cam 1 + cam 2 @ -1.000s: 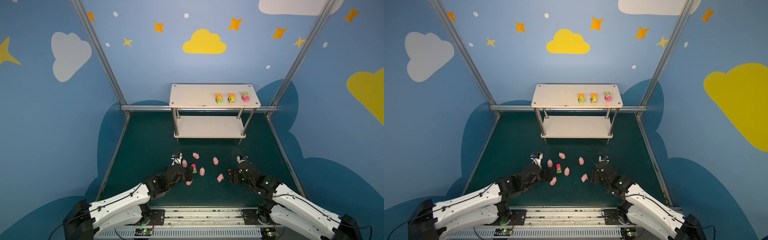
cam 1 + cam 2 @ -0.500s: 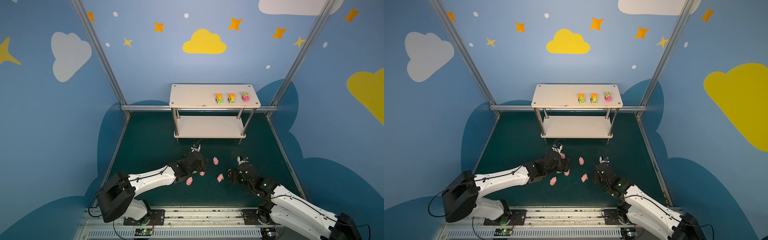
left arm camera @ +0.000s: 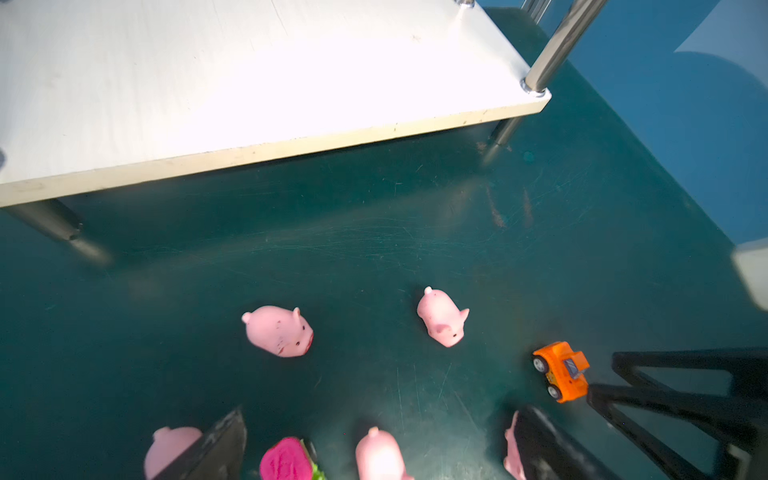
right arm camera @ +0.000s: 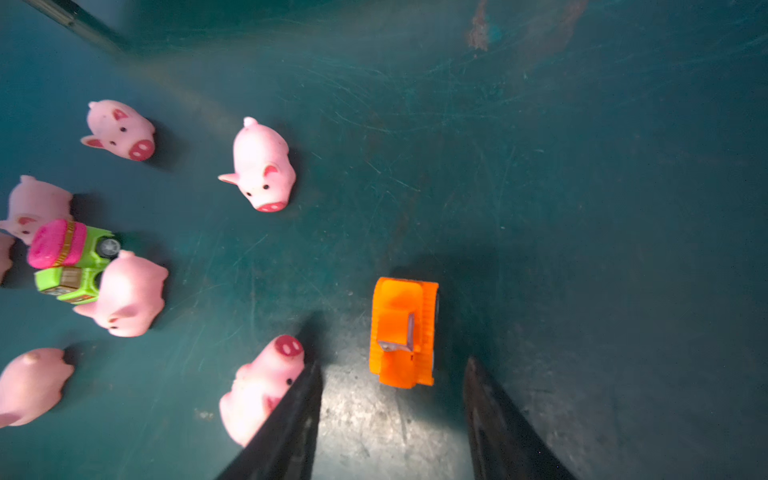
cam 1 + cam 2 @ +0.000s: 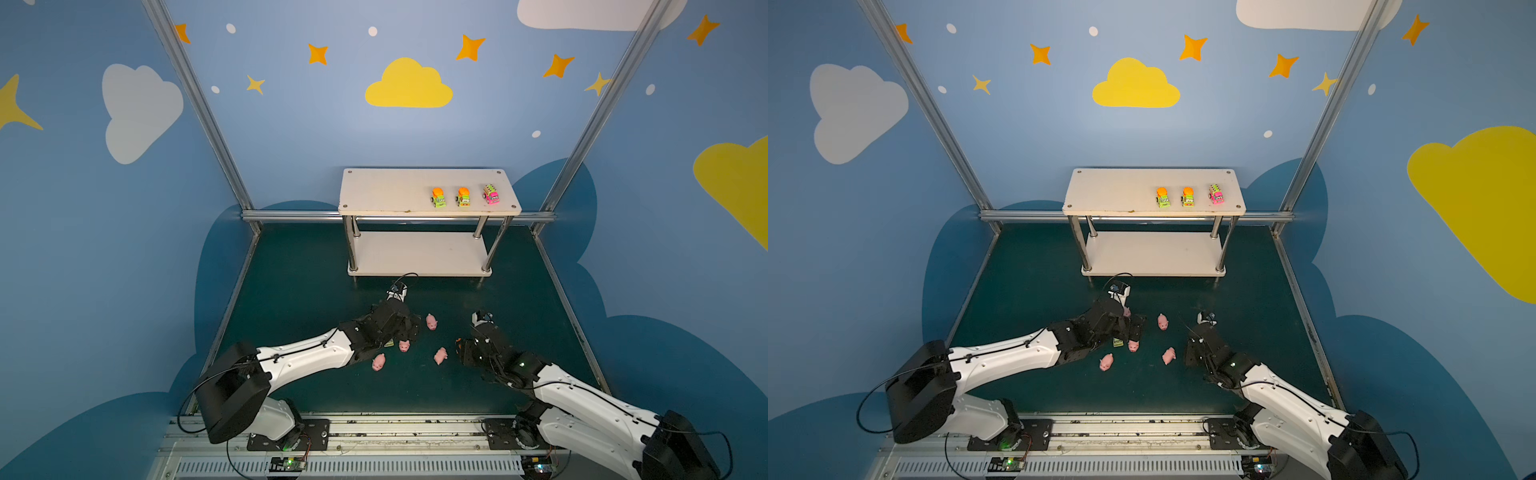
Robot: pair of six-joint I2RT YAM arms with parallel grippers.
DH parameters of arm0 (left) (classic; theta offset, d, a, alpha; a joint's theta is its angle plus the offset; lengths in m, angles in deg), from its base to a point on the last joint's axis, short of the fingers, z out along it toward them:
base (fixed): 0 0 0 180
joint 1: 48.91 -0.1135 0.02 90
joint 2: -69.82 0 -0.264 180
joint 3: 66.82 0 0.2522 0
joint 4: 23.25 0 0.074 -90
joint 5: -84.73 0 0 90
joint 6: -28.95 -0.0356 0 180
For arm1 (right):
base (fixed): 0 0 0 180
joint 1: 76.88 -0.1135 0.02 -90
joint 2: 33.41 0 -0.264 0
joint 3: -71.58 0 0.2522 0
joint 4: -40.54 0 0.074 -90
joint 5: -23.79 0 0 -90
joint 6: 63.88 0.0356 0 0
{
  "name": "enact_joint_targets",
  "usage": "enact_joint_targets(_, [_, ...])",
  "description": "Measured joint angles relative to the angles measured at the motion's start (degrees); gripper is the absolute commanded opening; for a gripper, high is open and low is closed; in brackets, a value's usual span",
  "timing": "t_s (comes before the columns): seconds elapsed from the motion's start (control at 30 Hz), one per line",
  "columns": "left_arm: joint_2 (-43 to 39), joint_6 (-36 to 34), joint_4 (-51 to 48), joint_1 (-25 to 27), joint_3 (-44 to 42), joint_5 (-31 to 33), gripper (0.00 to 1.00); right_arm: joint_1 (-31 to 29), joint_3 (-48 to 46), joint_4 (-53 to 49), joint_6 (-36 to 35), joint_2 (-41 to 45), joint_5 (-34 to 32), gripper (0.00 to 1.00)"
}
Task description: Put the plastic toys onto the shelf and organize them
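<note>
**Q:** Green mat (image 5: 311,270), cloud-painted walls. How far along?

**A:** Three toy vehicles (image 5: 464,196) are parked atop the shelf (image 5: 386,187); pigs (image 5: 432,321) and two vehicles lie on the mat. Left gripper (image 3: 380,419) gapes over the pigs; right gripper (image 4: 392,363) has its jaws apart, flanking the orange vehicle (image 4: 403,332).

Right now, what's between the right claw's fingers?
The orange toy vehicle, its near end between the fingers, gaps either side; shown in the right wrist view.

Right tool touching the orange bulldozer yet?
Apart. In the right wrist view the orange bulldozer sits between the open jaws of the right tool, with bare floor showing on both sides.
</note>
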Motion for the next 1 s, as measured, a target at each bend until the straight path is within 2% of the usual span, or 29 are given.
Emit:
enact_joint_targets(0.27, [-13.35, 0.26, -1.40, 0.02, -8.68, 2.40, 1.00, -0.46, -3.08, 2.67, 2.36, -1.46, -0.59, 0.48])
enact_joint_targets(0.57, [-29.86, 2.75, -3.80, 0.00, -19.32, 5.99, 1.00, -1.11, -2.54, 2.82, 2.23, -1.90, -3.32, 0.47])
enact_joint_targets(1.0, [-48.98, 2.99, -8.13, -0.02, -26.25, 9.44, 1.00, -3.28, -0.98, 4.35, 2.56, -6.93, -4.39, 0.44])
